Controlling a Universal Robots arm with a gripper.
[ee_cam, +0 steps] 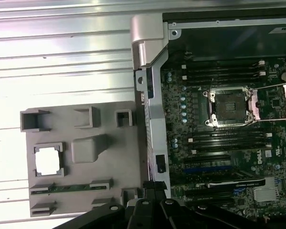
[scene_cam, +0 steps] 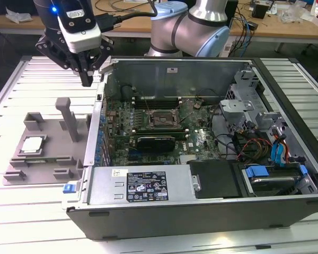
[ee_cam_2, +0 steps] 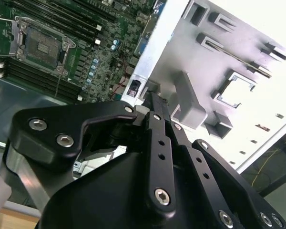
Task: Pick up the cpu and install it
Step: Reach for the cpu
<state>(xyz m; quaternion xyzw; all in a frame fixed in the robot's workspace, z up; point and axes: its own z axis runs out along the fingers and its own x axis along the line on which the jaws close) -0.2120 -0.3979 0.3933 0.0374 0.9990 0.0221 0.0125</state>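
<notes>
Silver-topped and square, your cpu (scene_cam: 33,144) lay flat in the grey plastic tray (scene_cam: 55,148); your black end effector (scene_cam: 87,79) hung clenched on nothing above the ribbed metal worktop (scene_cam: 21,211).

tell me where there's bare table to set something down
In the exterior view: bare table nearer than the grey tray, and beyond it to the far edge. Crowded: the tray's blocks and cpu, and the computer case full of cables.
</notes>
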